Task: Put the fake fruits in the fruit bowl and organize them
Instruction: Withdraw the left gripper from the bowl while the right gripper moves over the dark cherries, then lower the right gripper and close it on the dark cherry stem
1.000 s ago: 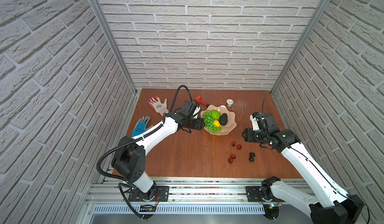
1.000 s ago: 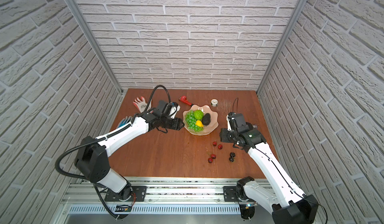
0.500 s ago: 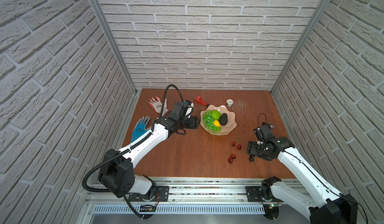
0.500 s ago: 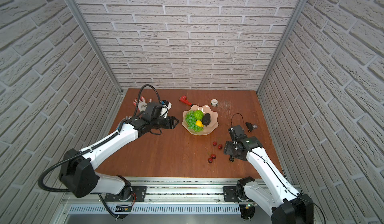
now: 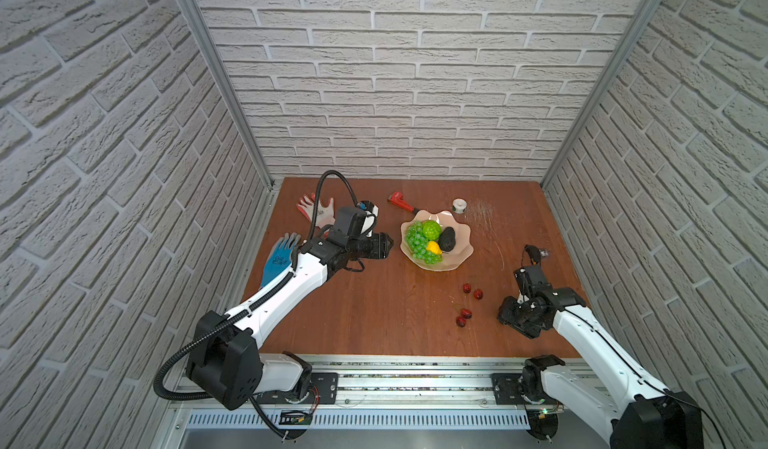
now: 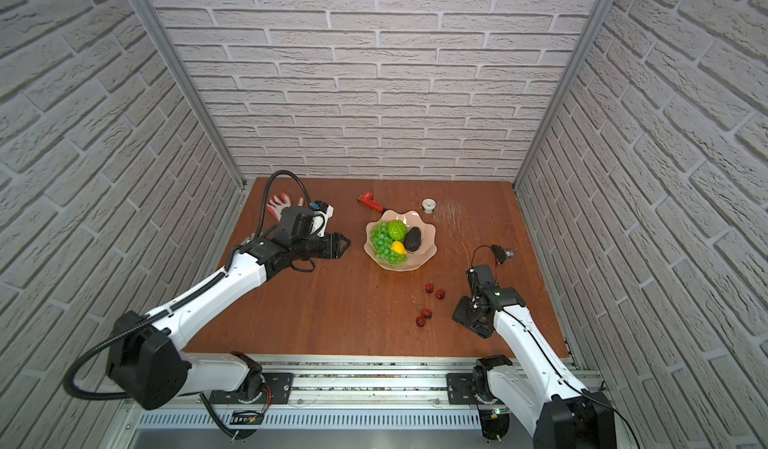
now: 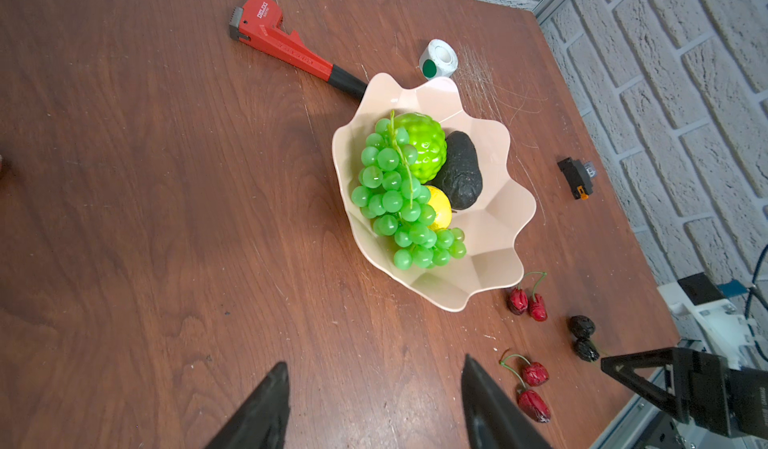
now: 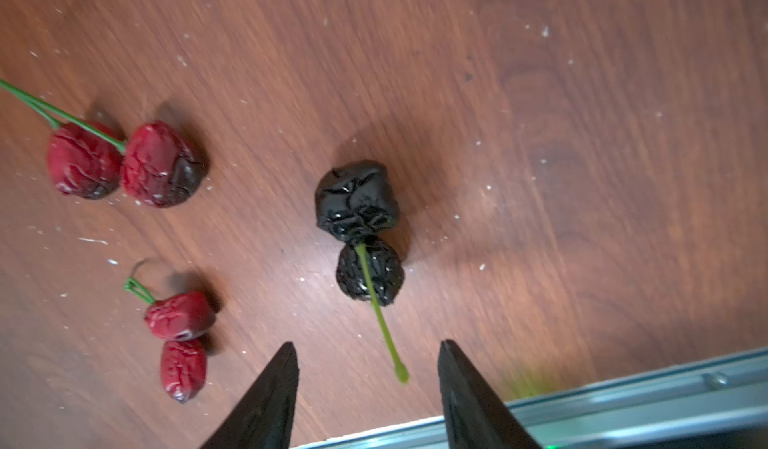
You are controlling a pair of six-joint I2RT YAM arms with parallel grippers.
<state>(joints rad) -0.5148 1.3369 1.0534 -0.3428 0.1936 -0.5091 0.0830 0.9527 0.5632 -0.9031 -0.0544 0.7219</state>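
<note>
Jaws on the left gripper [image 7: 374, 363] are standing apart with nothing between them, hovering over the table [image 7: 166, 176] near the bowl [image 7: 494, 226]. On the right gripper [image 8: 368, 345] the jaws are also standing apart; only the tip of a green stem is lying in the gap, unclamped. That stem is running from the dark cherry pair [image 8: 361, 226], which is lying on the table outside the bowl.

White lettering reading DELIXI is showing on the red wrench [image 7: 286, 43], whose black handle end is disappearing behind the bowl's rim. A green dot is showing on the white tape roll [image 7: 438, 58], sitting close to that rim.

The pale pink bowl is holding four fruits: a grape bunch [image 7: 399, 201], a bumpy green ball [image 7: 424, 147], a yellow fruit [image 7: 440, 212] partly under the grapes, and an avocado [image 7: 461, 172] touching the ball. One red cherry pair [image 7: 528, 303] is lying on the table just beside the bowl, and a second red cherry pair [image 7: 532, 388] is lying a little farther out.
</note>
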